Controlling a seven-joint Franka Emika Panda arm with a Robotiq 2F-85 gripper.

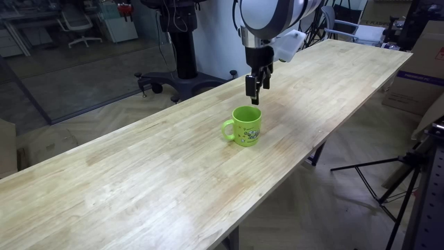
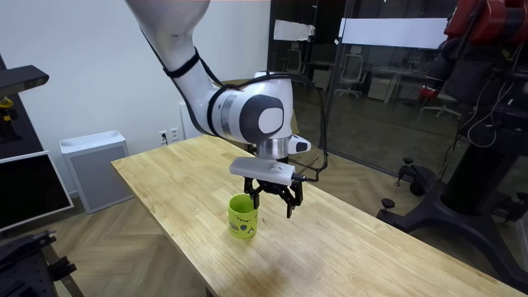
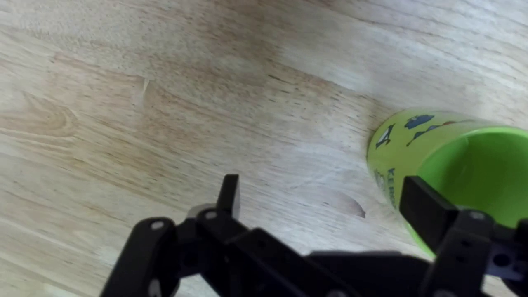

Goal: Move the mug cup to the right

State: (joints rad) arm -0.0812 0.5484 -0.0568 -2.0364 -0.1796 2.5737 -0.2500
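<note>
one mug cup (image 3: 394, 152) is cut off at the right edge of the wrist view and partly covered by one side of the jaws, which stand wide apart and hold nothing; contact cannot be determined. it stands upright on the wooden surface (image 1: 156, 180), handle (image 1: 223, 131) seen in an exterior view, interior plain green as far as visible, bottom hard to make out. beyond the surface edge, both exterior views show a wheeled black stand (image 1: 184, 62), and a white unit (image 2: 99, 173) stands by the wall (image 2: 103, 49).
</note>
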